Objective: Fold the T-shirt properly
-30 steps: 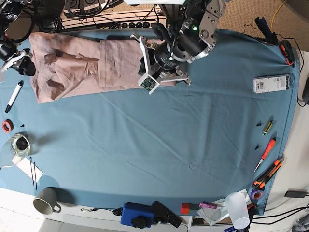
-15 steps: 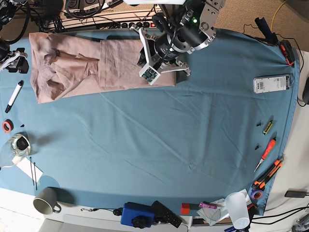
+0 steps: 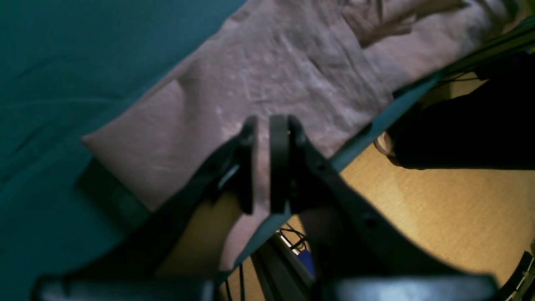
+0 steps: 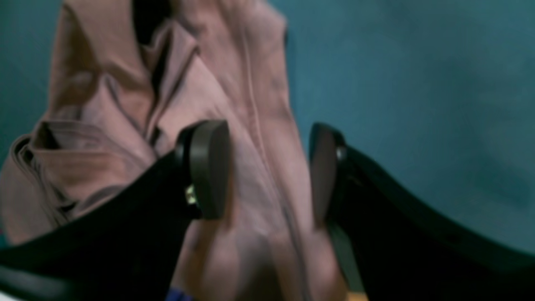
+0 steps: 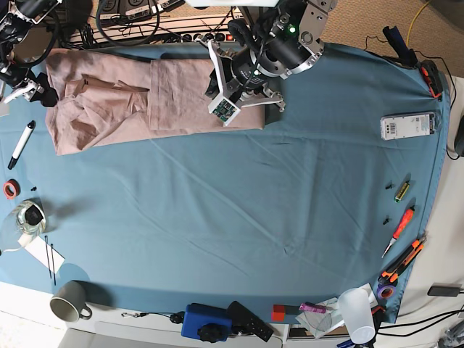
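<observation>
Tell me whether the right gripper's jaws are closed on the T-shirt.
No: the right gripper stands open above the T-shirt, pads apart, nothing pinched.

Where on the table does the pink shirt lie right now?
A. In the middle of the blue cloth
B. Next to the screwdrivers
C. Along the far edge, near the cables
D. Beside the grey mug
C: the base view shows the shirt stretched along the far edge, below the cables.

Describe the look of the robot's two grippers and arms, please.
Both grippers have matte black fingers with flat dark pads: left gripper, right gripper. From the base view, the left arm's wrist is black with white brackets, a small green circuit board and a green light.
</observation>
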